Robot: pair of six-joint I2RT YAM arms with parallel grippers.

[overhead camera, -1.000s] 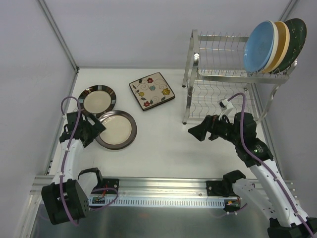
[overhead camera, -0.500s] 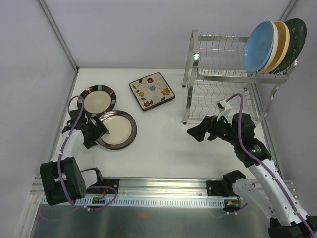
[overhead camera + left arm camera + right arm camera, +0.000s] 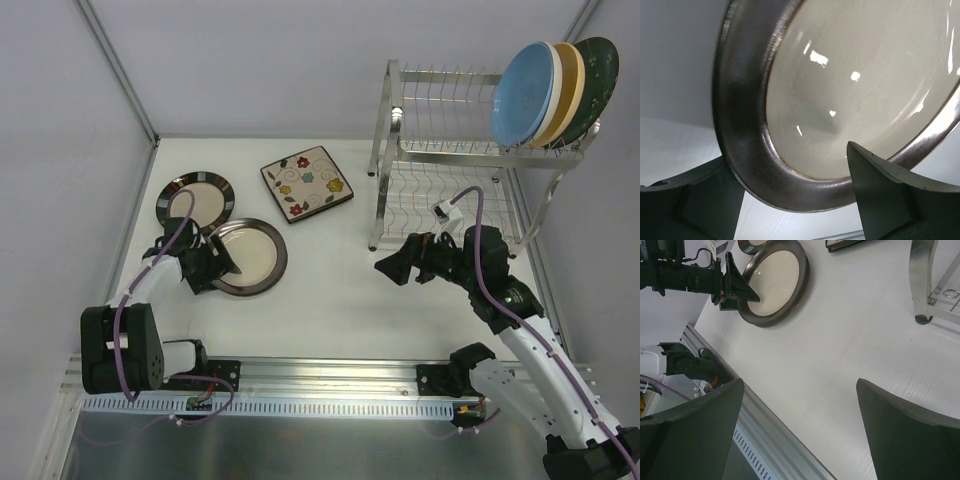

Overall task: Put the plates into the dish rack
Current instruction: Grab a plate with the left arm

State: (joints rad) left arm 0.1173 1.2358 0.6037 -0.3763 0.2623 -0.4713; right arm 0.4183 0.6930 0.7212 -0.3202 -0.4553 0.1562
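White table (image 3: 330,290): well left of the rack (image 3: 390,130), the left claw (image 3: 224,266) straddles the brown-rimmed plate (image 3: 255,250); clamped or not, I cannot tell. The right claw (image 3: 388,268) gapes empty beside the rack, four plates (image 3: 527,92) standing atop it.

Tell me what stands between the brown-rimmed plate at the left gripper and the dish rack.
The right gripper hovers between the brown-rimmed plate and the dish rack, jaws open, before its lower tier. Nothing else does; the square floral plate lies farther back, off that line.
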